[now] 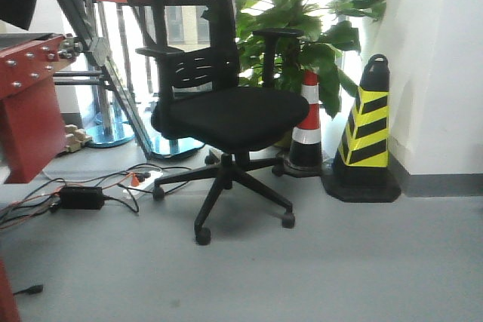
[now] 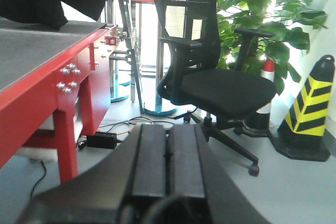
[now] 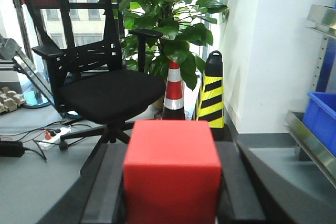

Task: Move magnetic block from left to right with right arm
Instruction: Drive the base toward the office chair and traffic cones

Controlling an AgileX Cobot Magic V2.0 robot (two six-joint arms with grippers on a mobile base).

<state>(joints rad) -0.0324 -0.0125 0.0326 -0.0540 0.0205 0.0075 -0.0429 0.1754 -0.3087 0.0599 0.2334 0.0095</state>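
Note:
The magnetic block (image 3: pixel 172 174), a plain red cube, fills the lower middle of the right wrist view, clamped between the two black fingers of my right gripper (image 3: pixel 172 182). The cube is held up in the air with the room's floor far behind it. In the left wrist view my left gripper (image 2: pixel 168 129) is shut, its two flat black fingers pressed together with nothing between them. Neither gripper nor the block shows in the front view.
A black office chair (image 1: pixel 226 115) stands ahead, with a green plant (image 1: pixel 302 13), a red-white cone (image 1: pixel 307 122) and a yellow-black cone (image 1: pixel 366 130) behind it. A red-framed table (image 2: pixel 47 77) is at the left. A blue bin (image 3: pixel 321 119) sits on a metal shelf at the right. Cables (image 1: pixel 90 190) lie on the floor.

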